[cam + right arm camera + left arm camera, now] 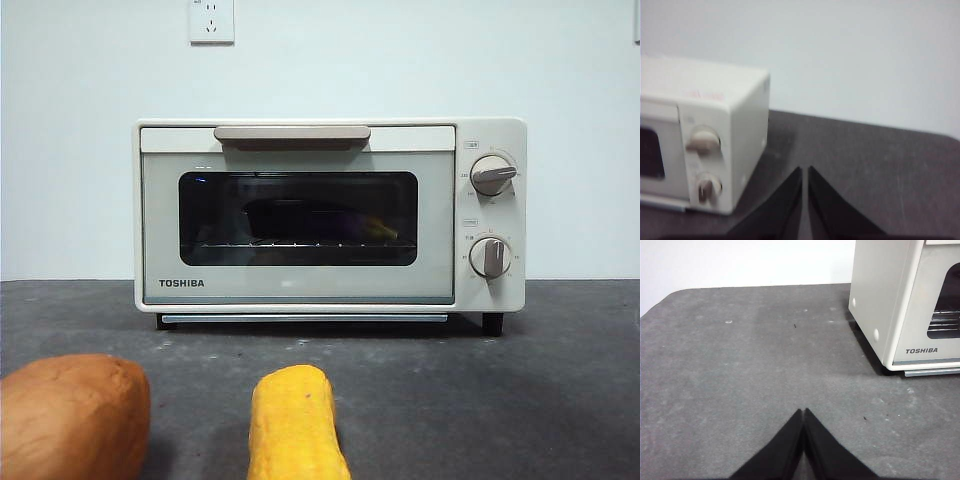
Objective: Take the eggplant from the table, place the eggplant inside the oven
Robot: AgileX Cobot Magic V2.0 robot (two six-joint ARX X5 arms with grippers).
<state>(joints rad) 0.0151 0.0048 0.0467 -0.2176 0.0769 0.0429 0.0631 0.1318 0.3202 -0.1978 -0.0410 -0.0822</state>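
The left gripper [803,412] has its two black jaws pressed together, tip against tip, with nothing between them. It hangs over bare table [740,365], near the left side wall of the oven [890,305] but not touching it. The right gripper [805,171] is nearly the same: its jaws are closed to a thin slit and hold nothing. It stands off the oven's right side, where the two knobs [704,165] are, over the dark surface. Neither arm appears in the front view, so both seem to be away from the door, the left one waiting and the right one still moving.

The eggplant [300,218] is not on the table. It shows as a long dark shape behind the glass door [298,218], lying on the wire rack [300,243], with its lighter stem end toward the right. The door is closed and the bar handle [292,135] is up.

My judgement is that the task is practically finished, and the step in hand is only to hold the arms clear. To do this well, both grippers should stay away from the oven walls and from the sweet potato [72,415] and the corn cob [295,425] lying near the front camera, so nothing gets pushed.
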